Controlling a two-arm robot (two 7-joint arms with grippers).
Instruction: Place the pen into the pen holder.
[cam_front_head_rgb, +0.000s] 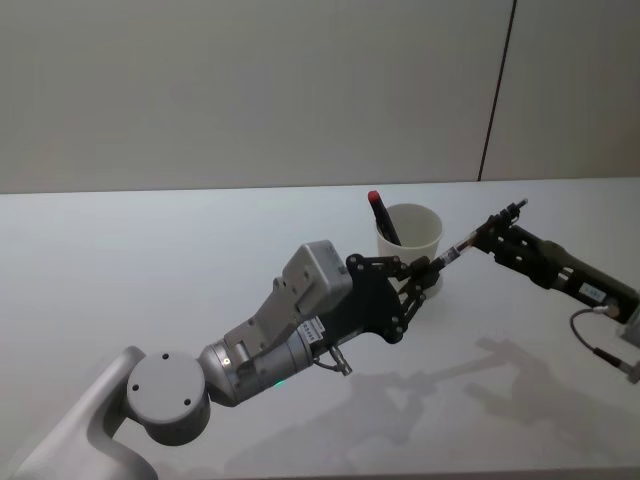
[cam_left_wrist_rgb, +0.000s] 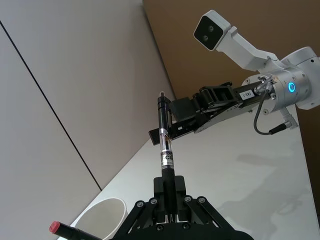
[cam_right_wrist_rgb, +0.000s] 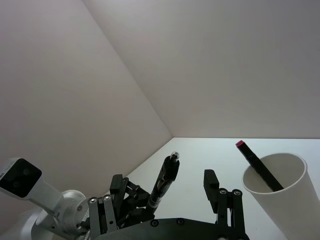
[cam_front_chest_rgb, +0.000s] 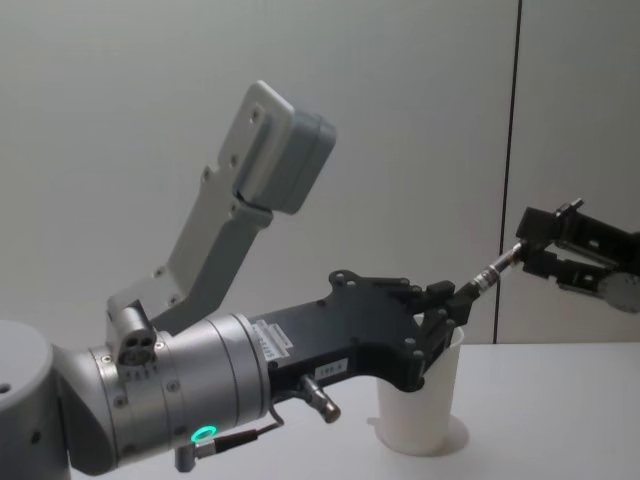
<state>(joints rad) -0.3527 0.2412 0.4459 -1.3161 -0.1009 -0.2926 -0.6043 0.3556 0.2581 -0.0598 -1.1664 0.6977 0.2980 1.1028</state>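
Above the table (cam_front_head_rgb: 120, 300), just at 4 o'clock of the pen holder (cam_front_head_rgb: 415, 235), the pen (cam_front_head_rgb: 455, 252) bridges both claws. Risk, imo: both pulling at once could twist or drop the pen; w/ a poor handover it may knock the cup, already holding a red-capped pen (cam_front_head_rgb: 382, 215). Left gripper (cam_front_head_rgb: 428, 268) is clenched on the pen's lower end. Right gripper (cam_front_head_rgb: 500, 228) sits at the pen's far end, fingers spread around it in the right wrist view, not clamping.
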